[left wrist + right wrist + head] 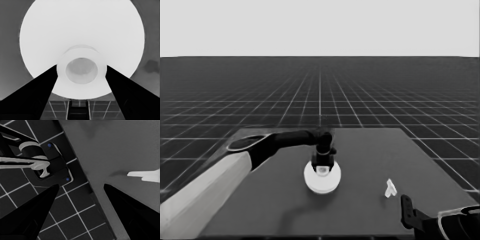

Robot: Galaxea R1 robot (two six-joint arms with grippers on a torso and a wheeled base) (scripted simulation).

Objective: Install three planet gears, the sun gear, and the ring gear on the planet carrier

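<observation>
The left arm reaches from the left edge over the middle of the dark table [370, 210]. The left gripper [322, 169] points straight down over the larger round part [322, 179], which lies flat near the table's centre. In the left wrist view its two fingers [40, 92] stand on both sides of the raised hub [81, 70] with the small hole, close to the hub's sides; whether they press it, one cannot tell. To the right, the thin white piece [389, 188] lies alone on the table. The right gripper [406, 210] waits at the lower right corner, its fingers spread wide and holding nothing.
</observation>
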